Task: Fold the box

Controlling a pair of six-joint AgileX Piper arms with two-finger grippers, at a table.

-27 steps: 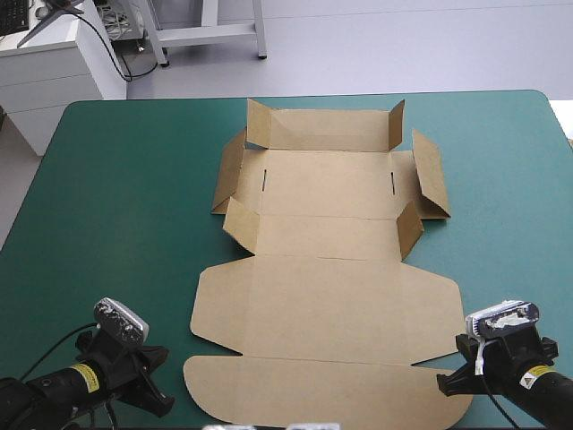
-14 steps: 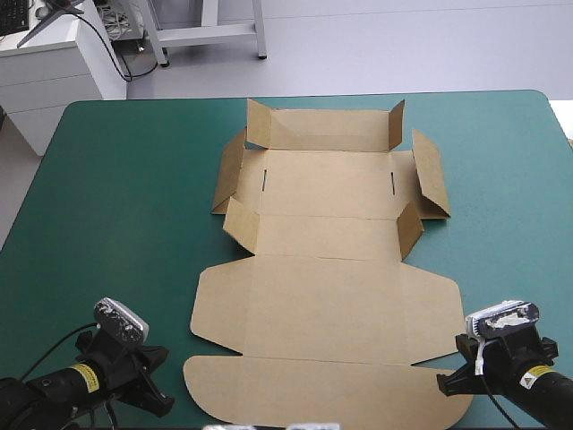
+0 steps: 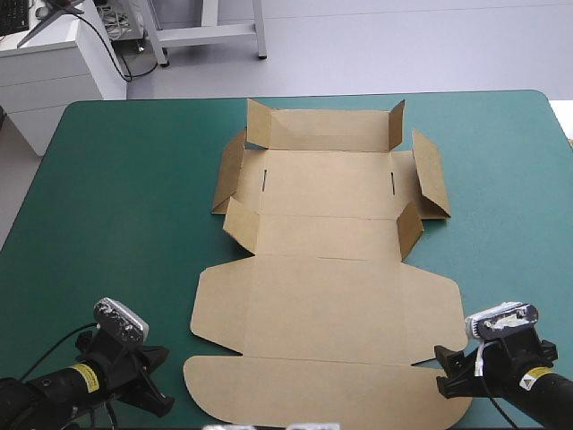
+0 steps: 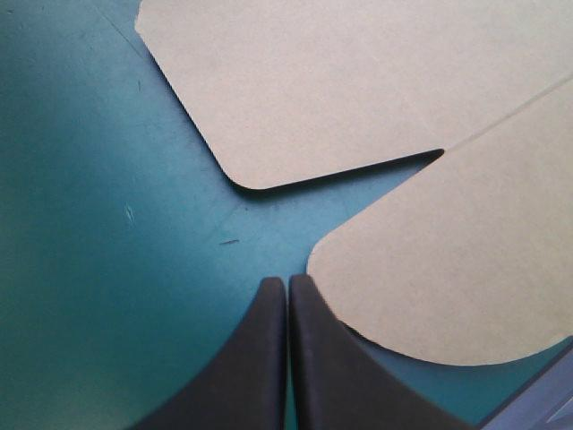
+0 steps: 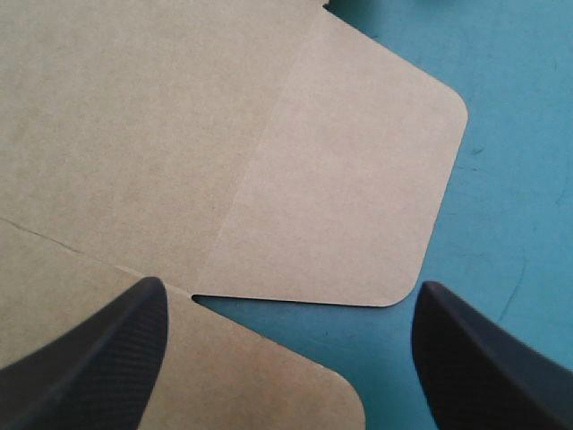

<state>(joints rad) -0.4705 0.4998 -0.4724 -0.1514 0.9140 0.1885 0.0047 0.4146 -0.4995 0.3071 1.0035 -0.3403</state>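
While the left hand (image 4: 286, 285) sits pinched together, empty, the gaping empty right hand (image 5: 288, 288) should grip the brown cardboard box (image 3: 327, 305) squarely by its flap.

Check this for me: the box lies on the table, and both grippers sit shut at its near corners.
One slip: only the left gripper is shut. The right gripper stands wide open, as the right wrist view shows. Both do sit at the near corners of the box.
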